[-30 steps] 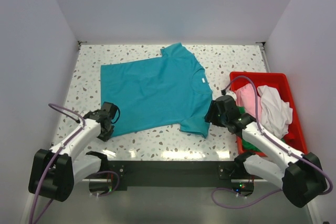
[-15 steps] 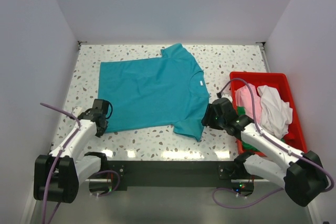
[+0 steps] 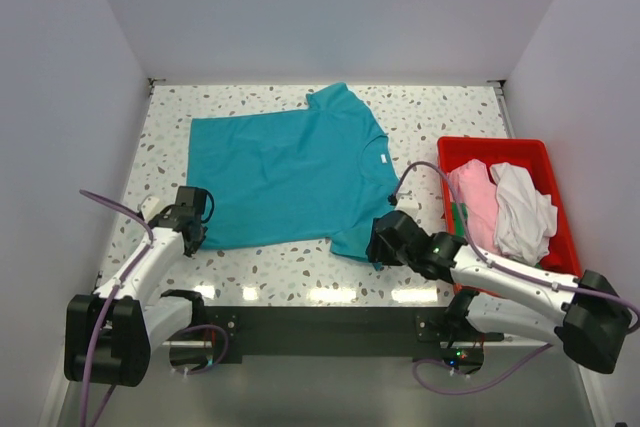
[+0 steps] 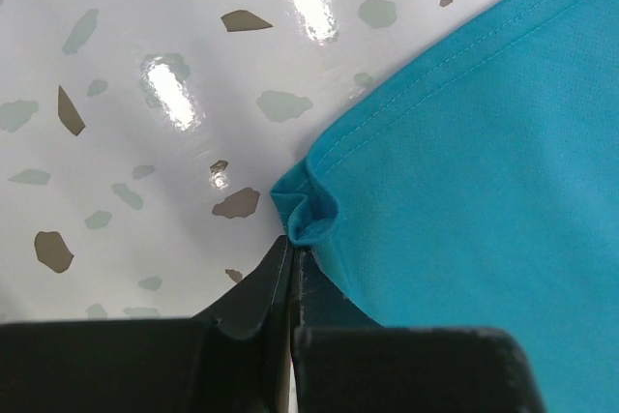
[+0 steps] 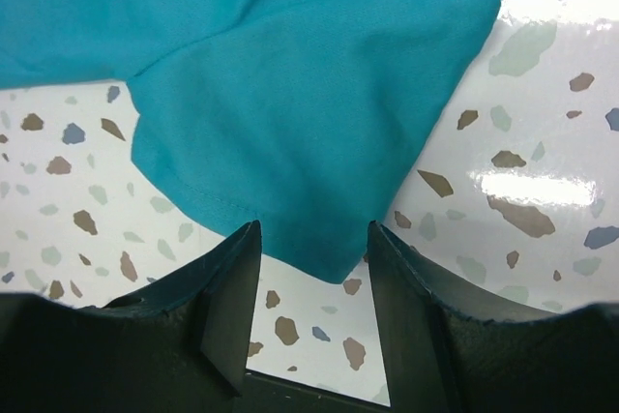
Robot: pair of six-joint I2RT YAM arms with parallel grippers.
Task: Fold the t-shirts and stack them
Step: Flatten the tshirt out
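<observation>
The teal t-shirt (image 3: pixel 290 172) lies flat mid-table. The left gripper (image 4: pixel 292 249) is pinched tight on its near-left hem corner. The right gripper (image 5: pixel 312 239) has its fingers partly open, straddling the near sleeve, apparently without contact. The pink t-shirt (image 3: pixel 470 192) and white t-shirt (image 3: pixel 522 209) sit in the red bin (image 3: pixel 540 144) at right.

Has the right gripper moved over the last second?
Yes. The right gripper has shifted left and downward in the top view, away from the red bin, to the near sleeve of the teal t-shirt.
</observation>
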